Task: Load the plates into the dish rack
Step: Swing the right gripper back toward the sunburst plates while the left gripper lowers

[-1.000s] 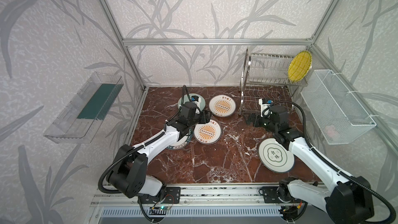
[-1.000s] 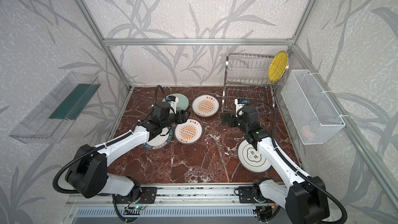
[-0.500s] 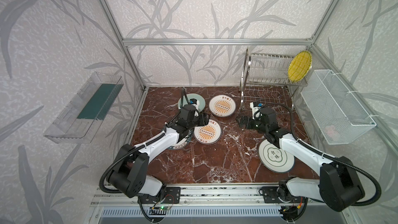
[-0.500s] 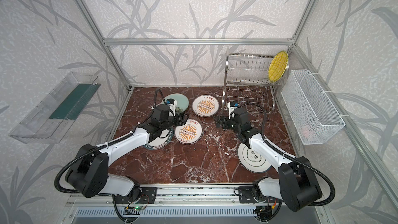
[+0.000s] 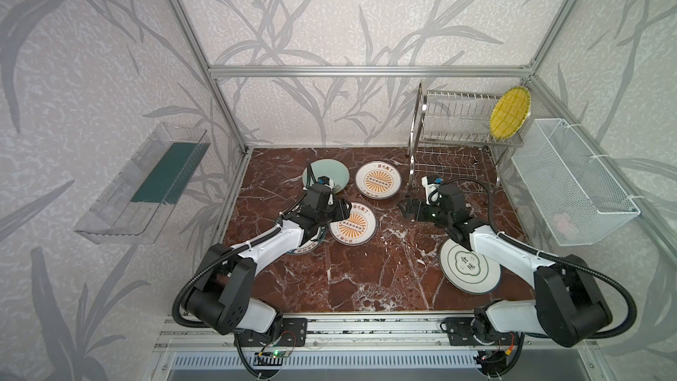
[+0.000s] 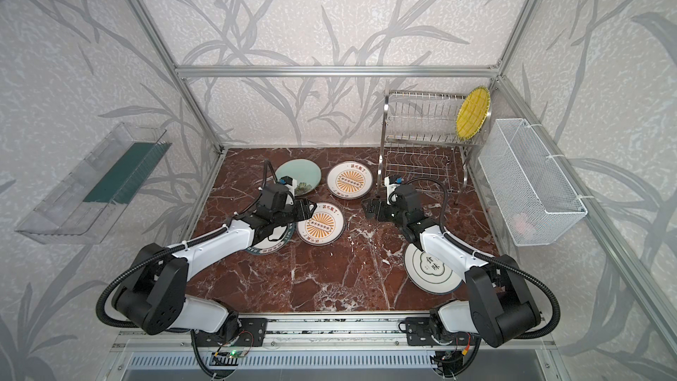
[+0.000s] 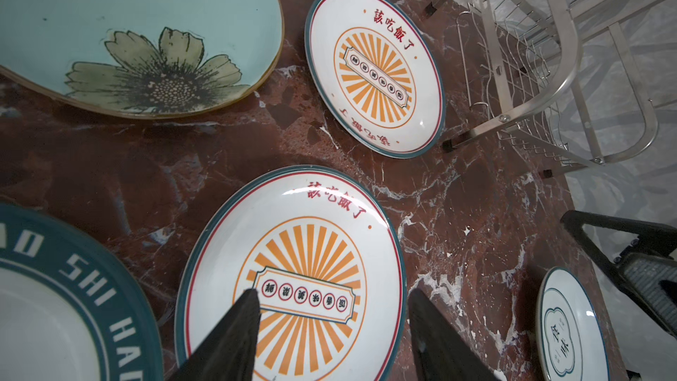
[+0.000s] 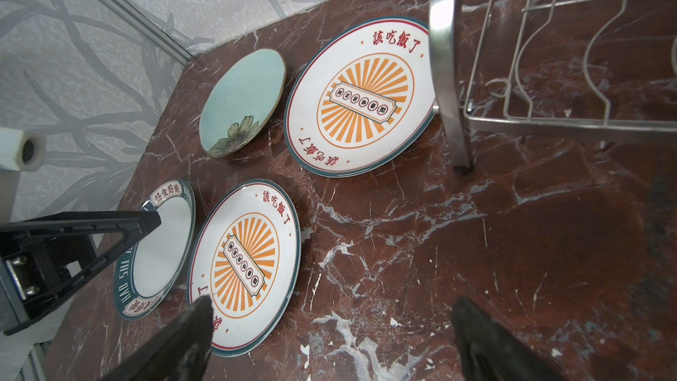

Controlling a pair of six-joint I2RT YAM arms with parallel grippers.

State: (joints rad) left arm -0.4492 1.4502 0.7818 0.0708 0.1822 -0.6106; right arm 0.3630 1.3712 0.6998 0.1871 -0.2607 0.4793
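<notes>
Five plates lie flat on the marble table. The near sunburst plate [image 5: 352, 227] [image 7: 293, 273] is under my open left gripper [image 5: 342, 210] [image 7: 331, 293]: one finger over its face, the other past its rim. My right gripper [image 5: 406, 208] [image 8: 333, 304] is open over bare marble between that plate [image 8: 245, 265] and the dish rack [image 5: 454, 141]. Behind lie the far sunburst plate [image 5: 379, 179] and the pale green plate [image 5: 326, 174]. My left arm covers part of the teal-rimmed plate [image 5: 311, 245]. My right arm partly covers the cloud-emblem plate [image 5: 469, 267]. A yellow plate [image 5: 510, 113] stands in the rack's upper tier.
A white mesh basket [image 5: 571, 181] hangs on the right wall beside the rack. A clear plastic tray [image 5: 146, 181] is fixed to the left wall. The rack's steel leg [image 8: 450, 104] stands right next to the far sunburst plate.
My right gripper has swung left, away from the rack's foot toward the table's middle. My left gripper has shifted slightly toward the near sunburst plate and narrowed a little.
</notes>
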